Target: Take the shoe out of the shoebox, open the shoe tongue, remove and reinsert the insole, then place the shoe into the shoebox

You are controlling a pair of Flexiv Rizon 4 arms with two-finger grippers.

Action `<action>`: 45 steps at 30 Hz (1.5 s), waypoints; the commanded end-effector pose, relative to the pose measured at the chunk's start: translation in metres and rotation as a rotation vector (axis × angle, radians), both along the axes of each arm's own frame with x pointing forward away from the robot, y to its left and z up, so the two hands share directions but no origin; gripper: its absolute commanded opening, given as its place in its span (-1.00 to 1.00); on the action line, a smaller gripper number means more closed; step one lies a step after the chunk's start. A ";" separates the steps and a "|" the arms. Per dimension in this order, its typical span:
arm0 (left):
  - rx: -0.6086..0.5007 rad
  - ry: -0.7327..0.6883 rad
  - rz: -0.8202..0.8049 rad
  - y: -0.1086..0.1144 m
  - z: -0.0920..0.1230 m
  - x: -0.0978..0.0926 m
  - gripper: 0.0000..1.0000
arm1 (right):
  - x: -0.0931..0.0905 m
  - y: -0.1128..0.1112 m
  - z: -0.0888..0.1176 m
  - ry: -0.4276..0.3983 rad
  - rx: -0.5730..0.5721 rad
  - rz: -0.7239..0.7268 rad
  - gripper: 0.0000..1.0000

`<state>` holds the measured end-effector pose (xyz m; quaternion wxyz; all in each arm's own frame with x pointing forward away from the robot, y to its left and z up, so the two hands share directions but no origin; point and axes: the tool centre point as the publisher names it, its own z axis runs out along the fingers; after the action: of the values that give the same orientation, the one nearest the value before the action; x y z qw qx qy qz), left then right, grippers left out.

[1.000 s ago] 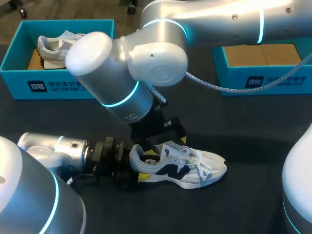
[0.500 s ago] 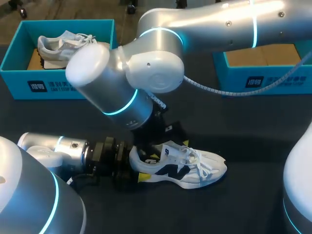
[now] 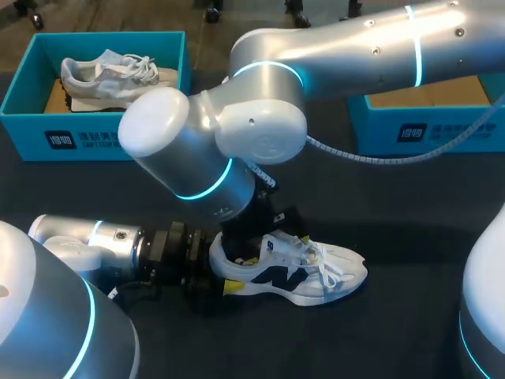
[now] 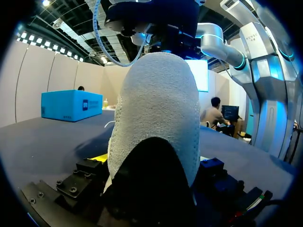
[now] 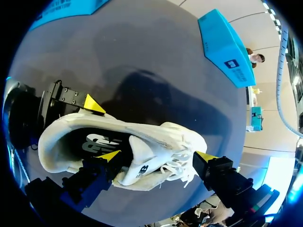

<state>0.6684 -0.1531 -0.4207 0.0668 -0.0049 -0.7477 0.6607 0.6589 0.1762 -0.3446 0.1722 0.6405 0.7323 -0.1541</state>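
The head camera looks down from behind on the dark worktop. All views share the white mesh sneaker: left wrist close behind its heel, right wrist close above its opening.

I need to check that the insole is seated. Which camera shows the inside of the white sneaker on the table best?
The right wrist view: it looks down into the sneaker, showing the dark insole. In the head view the right arm covers the opening; the left wrist view shows only the heel.
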 end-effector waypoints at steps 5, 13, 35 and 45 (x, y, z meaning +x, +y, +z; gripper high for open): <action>0.000 0.000 0.003 -0.001 -0.002 -0.002 -1.00 | -0.004 -0.014 0.001 -0.076 0.037 -0.106 1.00; 0.000 0.000 0.003 -0.001 -0.002 -0.002 -1.00 | -0.002 -0.022 0.014 -0.056 0.085 -0.146 1.00; 0.000 0.000 0.003 -0.001 -0.002 -0.002 -1.00 | -0.010 -0.030 0.023 -0.034 0.261 -0.164 1.00; 0.000 0.000 0.003 -0.001 -0.002 -0.002 -1.00 | -0.009 -0.023 0.027 -0.007 0.338 -0.124 -0.03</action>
<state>0.6684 -0.1531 -0.4208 0.0668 -0.0048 -0.7477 0.6607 0.6485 0.1591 -0.3139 0.0684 0.7062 0.7033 -0.0452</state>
